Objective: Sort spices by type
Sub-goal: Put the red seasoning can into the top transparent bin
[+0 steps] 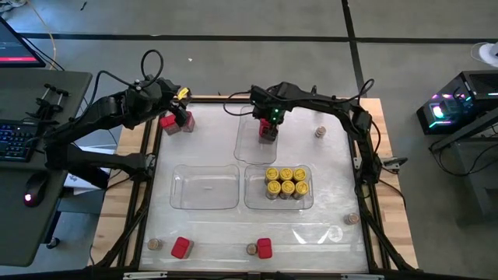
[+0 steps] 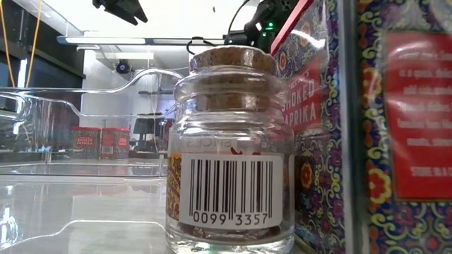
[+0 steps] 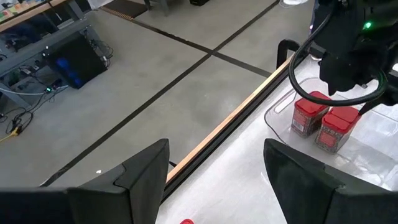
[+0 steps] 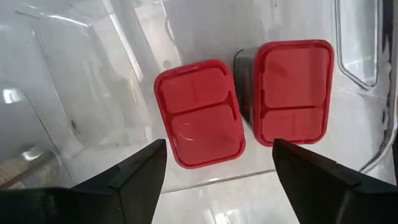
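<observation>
The sorting is judged to be roughly half done. Six yellow-lidded jars point(image 1: 286, 181) are gathered in the near right tray point(image 1: 254, 201); no stray jar of that kind is seen on the tabletop point(image 1: 334, 167), so that group appears finished. Two red tins point(image 4: 245, 102) stand side by side, just apart, in the far tray point(image 1: 243, 138), as the right wrist view shows; the right hand point(image 1: 268, 131) hangs directly above them with its fingers spread wide and nothing between them, so the tin below it is judged to be set down. The near left tray point(image 1: 204, 187) holds nothing and is presumably meant for the cork-stoppered jars.

Still outside any tray: two red tins point(image 1: 170, 122) at the far left, under the left hand point(image 1: 180, 117); two red tins at the near edge, one at the left point(image 1: 180, 247) and one nearer the middle point(image 1: 264, 248); and four small brown jars, at the near left point(image 1: 153, 244), the near middle point(image 1: 251, 249), the right edge point(image 1: 352, 219) and the far right point(image 1: 320, 131).

The left hand is held open over the far left corner; in its wrist view the fingers stand well apart with nothing gripped. It does not touch the tins beneath it.
</observation>
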Robot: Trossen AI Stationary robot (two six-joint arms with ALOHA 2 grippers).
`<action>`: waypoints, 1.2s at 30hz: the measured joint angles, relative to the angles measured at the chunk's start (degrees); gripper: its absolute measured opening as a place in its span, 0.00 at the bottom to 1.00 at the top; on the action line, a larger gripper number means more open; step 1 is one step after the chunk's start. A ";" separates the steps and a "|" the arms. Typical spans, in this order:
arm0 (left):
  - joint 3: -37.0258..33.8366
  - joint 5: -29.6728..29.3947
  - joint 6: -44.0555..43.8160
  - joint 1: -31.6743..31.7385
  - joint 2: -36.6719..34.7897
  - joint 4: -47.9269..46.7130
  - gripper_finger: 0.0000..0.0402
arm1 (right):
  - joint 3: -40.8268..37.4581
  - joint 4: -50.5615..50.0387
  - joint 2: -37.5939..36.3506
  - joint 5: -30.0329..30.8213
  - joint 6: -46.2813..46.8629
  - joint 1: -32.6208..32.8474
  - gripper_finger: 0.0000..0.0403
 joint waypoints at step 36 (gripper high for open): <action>0.00 -1.07 -0.20 -0.01 0.02 0.03 0.62 | -10.18 12.33 0.15 5.27 -5.26 6.35 0.00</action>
